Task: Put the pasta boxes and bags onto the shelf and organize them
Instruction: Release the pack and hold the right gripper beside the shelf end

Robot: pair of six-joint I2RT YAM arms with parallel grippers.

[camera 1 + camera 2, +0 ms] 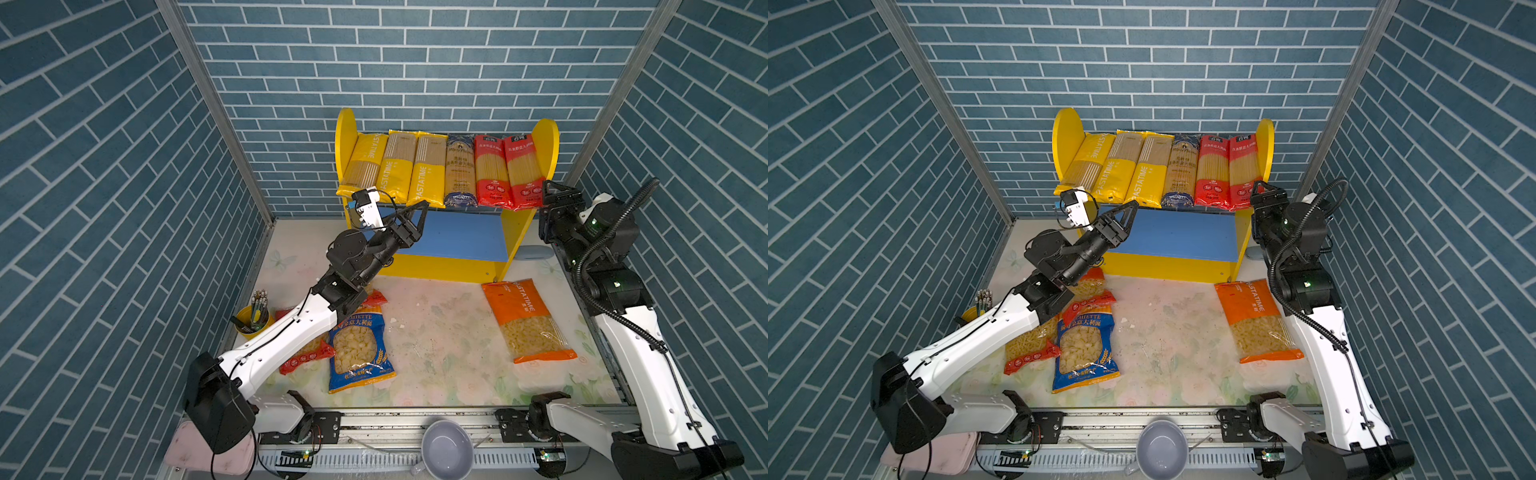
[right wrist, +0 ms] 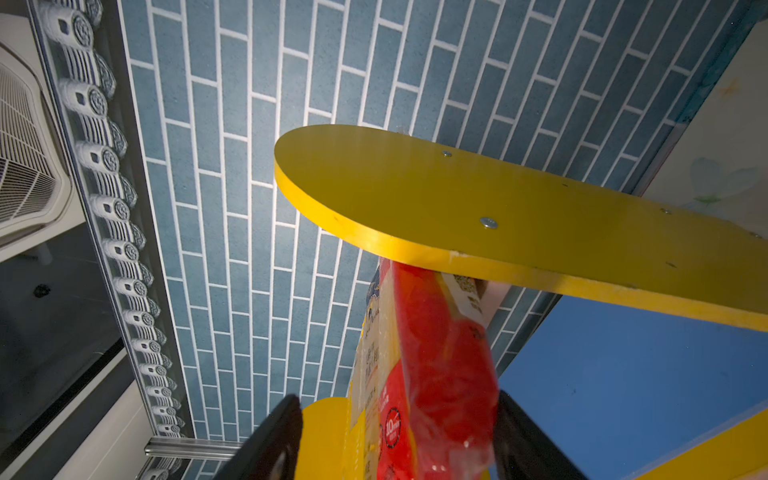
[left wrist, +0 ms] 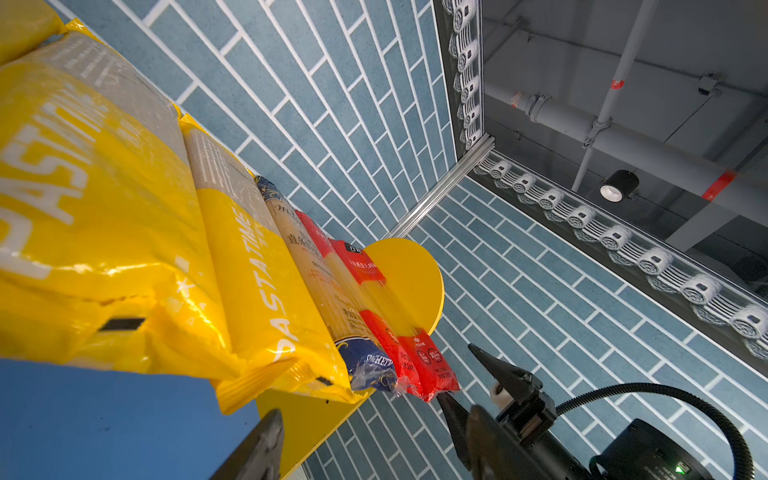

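Observation:
The shelf (image 1: 544, 137) carries six long packs side by side on its upper board: three yellow PASTATIME packs (image 1: 424, 170), a dark-blue pack (image 1: 459, 170) and two red packs (image 1: 521, 166). Its blue lower board (image 1: 461, 235) is bare. My right gripper (image 1: 548, 195) stands open at the shelf's right front corner. In the right wrist view the rightmost red pack (image 2: 440, 374) hangs between its fingers (image 2: 266, 440), with a gap on one side. My left gripper (image 1: 415, 212) is open and empty before the lower board. On the table lie an orange bag (image 1: 528, 320), a blue bag (image 1: 359, 349) and red bags (image 1: 307, 357), the red ones partly under my left arm.
A yellow cup of pens (image 1: 251, 320) stands at the table's left edge. A grey bowl (image 1: 446, 451) and a pink pad (image 1: 208, 453) sit on the front rail. A grey object (image 1: 534, 252) lies beside the shelf's right foot. Brick walls close three sides.

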